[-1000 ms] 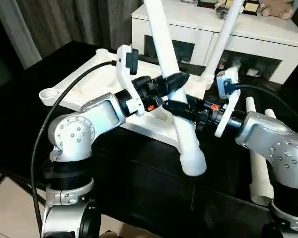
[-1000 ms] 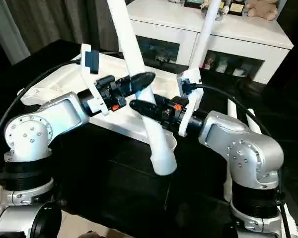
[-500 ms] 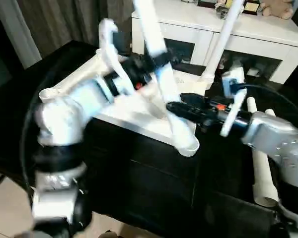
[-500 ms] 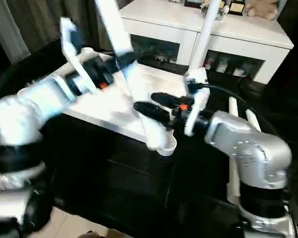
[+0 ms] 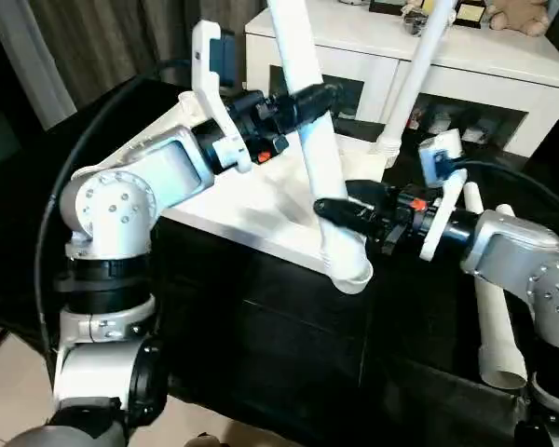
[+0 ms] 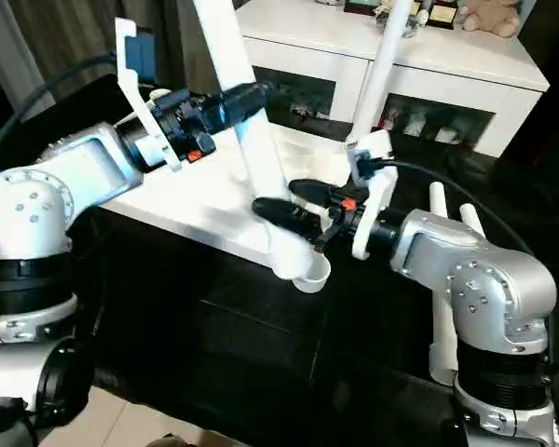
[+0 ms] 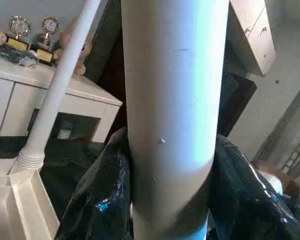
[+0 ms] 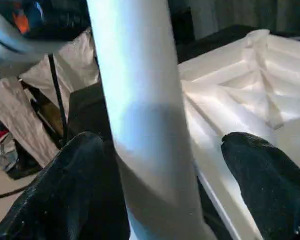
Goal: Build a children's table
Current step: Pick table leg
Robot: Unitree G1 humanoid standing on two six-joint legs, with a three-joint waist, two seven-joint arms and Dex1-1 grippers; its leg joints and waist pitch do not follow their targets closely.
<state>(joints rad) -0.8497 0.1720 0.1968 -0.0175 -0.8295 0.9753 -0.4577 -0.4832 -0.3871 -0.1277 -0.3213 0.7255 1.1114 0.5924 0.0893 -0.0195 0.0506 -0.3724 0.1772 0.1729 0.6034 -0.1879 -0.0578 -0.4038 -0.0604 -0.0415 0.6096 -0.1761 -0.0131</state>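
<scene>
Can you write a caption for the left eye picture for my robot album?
The left gripper holds a white leg over the upside-down table top, while the right gripper opens around it lower down.

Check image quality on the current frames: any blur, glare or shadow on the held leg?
Head views: mostly sharp, slight motion smear; the held leg reads cleanly in the left gripper. Left wrist view: leg close to the lens, soft, with a bluish sheen along one side. Right wrist view: a dark shadow band crosses the leg, a bright highlight above it; the table top's ribs are soft.
</scene>
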